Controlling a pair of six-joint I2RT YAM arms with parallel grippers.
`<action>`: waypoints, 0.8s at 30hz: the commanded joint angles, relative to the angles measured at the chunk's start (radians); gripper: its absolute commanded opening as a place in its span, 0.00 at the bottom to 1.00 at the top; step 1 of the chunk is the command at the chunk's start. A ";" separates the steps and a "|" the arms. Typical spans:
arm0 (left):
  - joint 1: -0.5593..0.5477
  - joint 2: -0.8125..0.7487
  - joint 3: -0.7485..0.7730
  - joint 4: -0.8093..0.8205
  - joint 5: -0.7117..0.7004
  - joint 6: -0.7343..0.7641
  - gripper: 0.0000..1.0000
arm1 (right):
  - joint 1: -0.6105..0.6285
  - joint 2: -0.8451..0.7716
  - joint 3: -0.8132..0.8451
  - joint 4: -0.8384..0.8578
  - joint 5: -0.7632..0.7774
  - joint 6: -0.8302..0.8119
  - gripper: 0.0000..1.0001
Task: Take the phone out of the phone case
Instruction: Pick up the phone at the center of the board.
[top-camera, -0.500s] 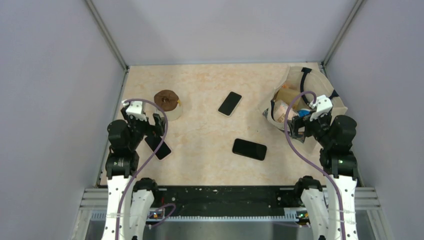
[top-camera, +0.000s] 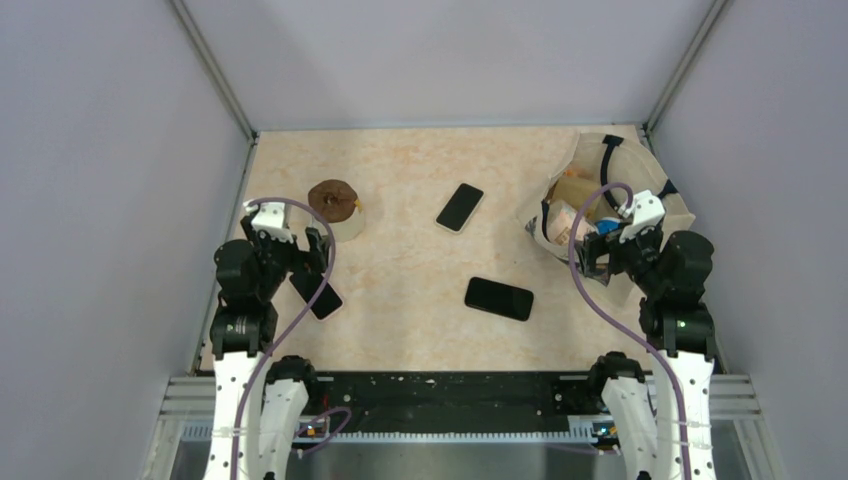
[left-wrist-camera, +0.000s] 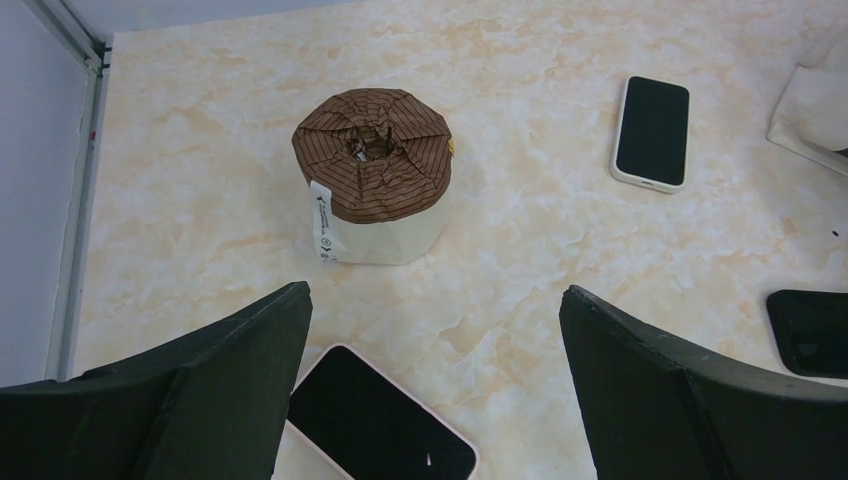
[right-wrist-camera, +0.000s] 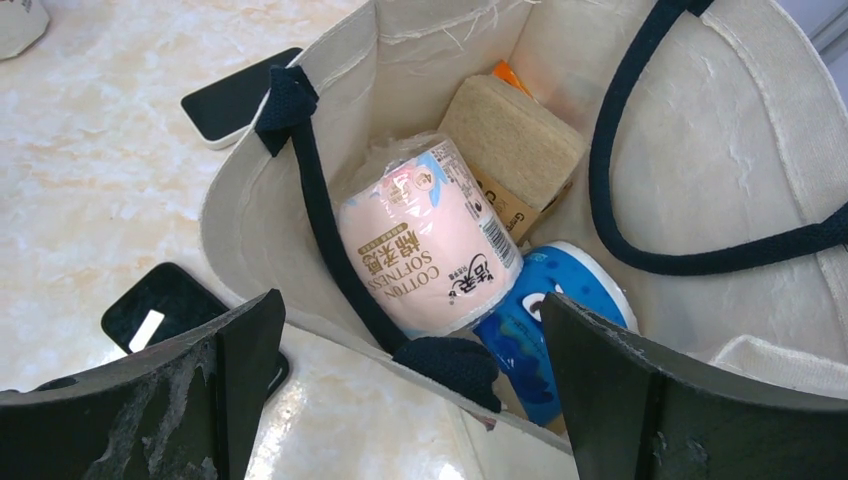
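While half a second has passed, nothing on the table (top-camera: 400, 170) has visibly shifted: both arms and every object sit where they were.

The left end effector (top-camera: 300, 252) hangs at the left of the overhead frame with its fingers spread wide, holding nothing. Directly below it lies a phone in a pale-rimmed case (left-wrist-camera: 380, 425), screen up. Above that in the frame stands a roll capped in brown paper (left-wrist-camera: 372, 170), and a second cased phone (left-wrist-camera: 652, 132) lies toward the upper centre.

A black phone rests flat in the middle of the frame, apart from both arms.

The right end effector (right-wrist-camera: 410, 400), also spread and empty, hovers over a canvas tote bag (right-wrist-camera: 760, 110) at the right. The bag holds a pink tissue pack (right-wrist-camera: 430, 240), a tan block (right-wrist-camera: 515, 145) and a blue item (right-wrist-camera: 545, 330).
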 joint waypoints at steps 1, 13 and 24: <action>0.005 -0.018 0.070 -0.014 -0.014 0.015 0.99 | -0.010 -0.016 0.009 0.015 -0.038 0.008 0.99; 0.005 0.014 0.074 -0.003 0.045 -0.004 0.99 | 0.053 0.065 0.189 -0.158 -0.090 -0.098 0.99; 0.020 0.067 0.046 0.032 0.068 -0.001 0.99 | 0.395 0.217 0.260 -0.180 -0.023 -0.171 0.97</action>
